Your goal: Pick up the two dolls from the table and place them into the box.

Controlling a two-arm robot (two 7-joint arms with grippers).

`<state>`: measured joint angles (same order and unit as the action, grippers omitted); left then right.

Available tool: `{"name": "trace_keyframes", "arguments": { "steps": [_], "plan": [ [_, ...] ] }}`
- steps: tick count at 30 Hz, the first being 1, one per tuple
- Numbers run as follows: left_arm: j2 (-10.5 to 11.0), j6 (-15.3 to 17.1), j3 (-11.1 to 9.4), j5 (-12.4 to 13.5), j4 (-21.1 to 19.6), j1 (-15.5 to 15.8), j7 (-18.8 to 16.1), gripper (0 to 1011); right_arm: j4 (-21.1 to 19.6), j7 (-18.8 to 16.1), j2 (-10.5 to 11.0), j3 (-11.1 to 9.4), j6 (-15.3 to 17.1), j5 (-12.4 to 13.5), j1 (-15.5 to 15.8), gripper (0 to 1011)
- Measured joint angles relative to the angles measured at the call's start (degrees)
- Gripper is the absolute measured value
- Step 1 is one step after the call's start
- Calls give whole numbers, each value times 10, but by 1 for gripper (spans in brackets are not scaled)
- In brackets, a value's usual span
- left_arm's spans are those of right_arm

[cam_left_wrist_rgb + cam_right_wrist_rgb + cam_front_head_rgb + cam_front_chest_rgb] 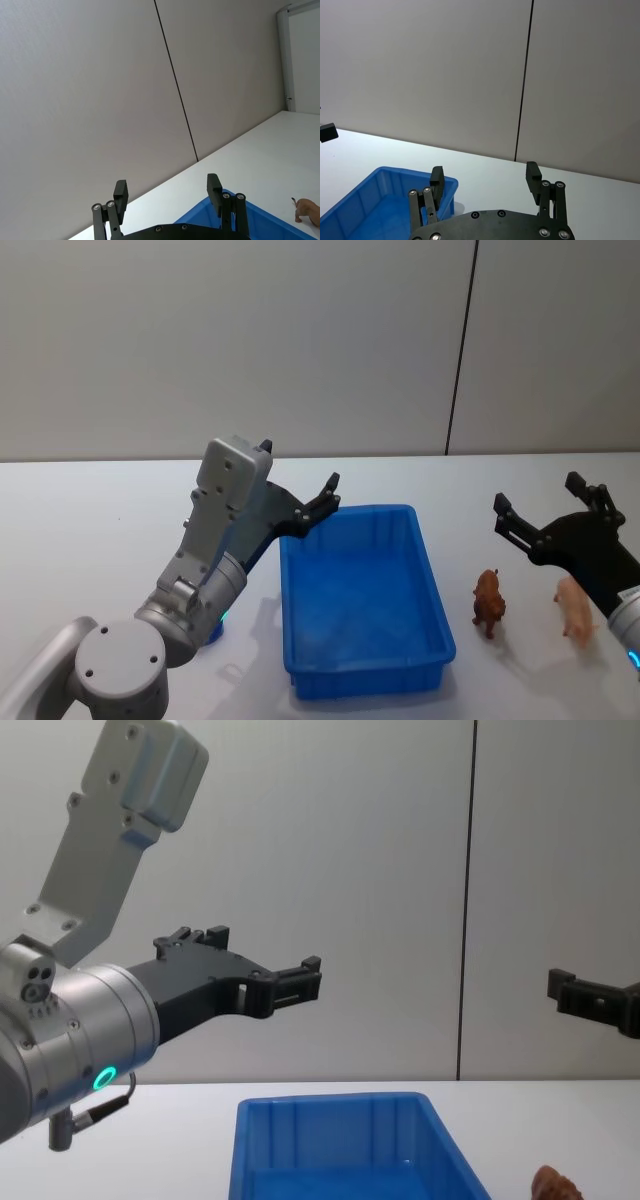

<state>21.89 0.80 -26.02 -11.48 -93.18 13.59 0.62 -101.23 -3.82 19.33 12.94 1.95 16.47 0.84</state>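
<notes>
1. Box sat mid-table, long axis running 12 to 6, blue floor bare; neither doll was inside.
2. Brown doll stood upright at 3 o'clock of the box, just beside its right wall but not touching. Pink doll stood at 3 o'clock of the brown one, near it and apart. Both lay on the robot's right side, so I judged them the right arm's work.
3. Left gripper hovered at about 10 o'clock of the box, over its far left corner and, in the chest view, well above the rim. Jaws were spread wide, with nothing between them and nothing touched. I judged it was held high and off to the side so as to leave the box mouth free.
4. Right gripper hung at 12 o'clock of the dolls, raised off the table and pointing toward the far wall. Jaws were fully apart and empty, and the gap looked wider than either doll. I judged this a ready pose ahead of a grasp.
5. Judgement: the task was at its start. The next move called for the right gripper to tip down over the brown doll. Risk: a small standing figure could topple if a finger clipped it.
</notes>
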Motion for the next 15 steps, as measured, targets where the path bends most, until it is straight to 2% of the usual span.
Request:
{"name": "trace_keyframes", "arguments": {
  "steps": [15],
  "plan": [
    [0,0,0,0,0,0,0,1001,0,0,0,0,0,0,0,1001]
  ]
}}
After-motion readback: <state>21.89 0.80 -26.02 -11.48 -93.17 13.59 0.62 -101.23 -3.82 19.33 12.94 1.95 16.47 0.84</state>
